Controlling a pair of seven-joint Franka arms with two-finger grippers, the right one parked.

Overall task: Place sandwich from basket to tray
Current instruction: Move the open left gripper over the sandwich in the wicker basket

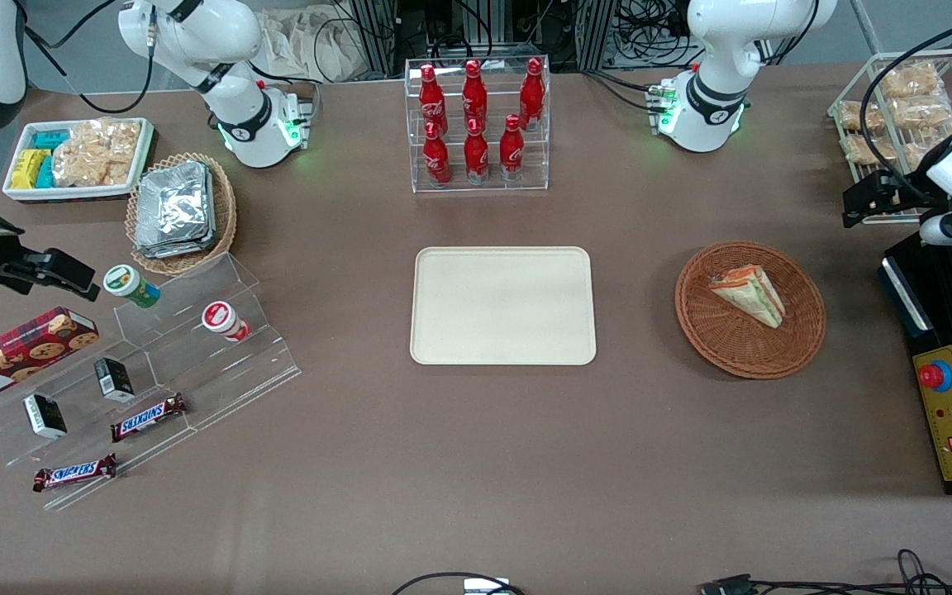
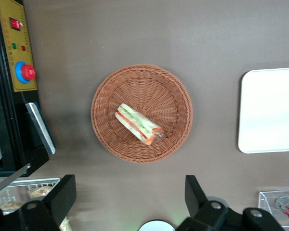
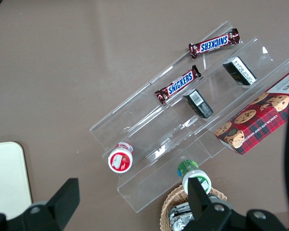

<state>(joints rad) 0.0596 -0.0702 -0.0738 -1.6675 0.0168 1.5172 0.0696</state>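
The sandwich (image 1: 749,295) (image 2: 138,124), a pale wedge with orange and green layers in clear wrap, lies in the round reddish-brown basket (image 1: 740,351) (image 2: 154,86). The cream tray (image 1: 502,306) (image 2: 272,110) lies flat at the table's middle with nothing on it, beside the basket. My left gripper (image 1: 863,205) (image 2: 130,197) hangs high above the table toward the working arm's end, off past the basket's rim and farther from the front camera than the basket. It is open, with wide-spread black fingers (image 2: 62,197) holding nothing and only bare table between them.
A black control box with a red button (image 1: 943,413) (image 2: 24,72) stands at the working arm's end, close to the basket. A wire rack of bread packets (image 1: 897,116) stands farther back. A clear rack of red bottles (image 1: 476,124) stands farther from the front camera than the tray.
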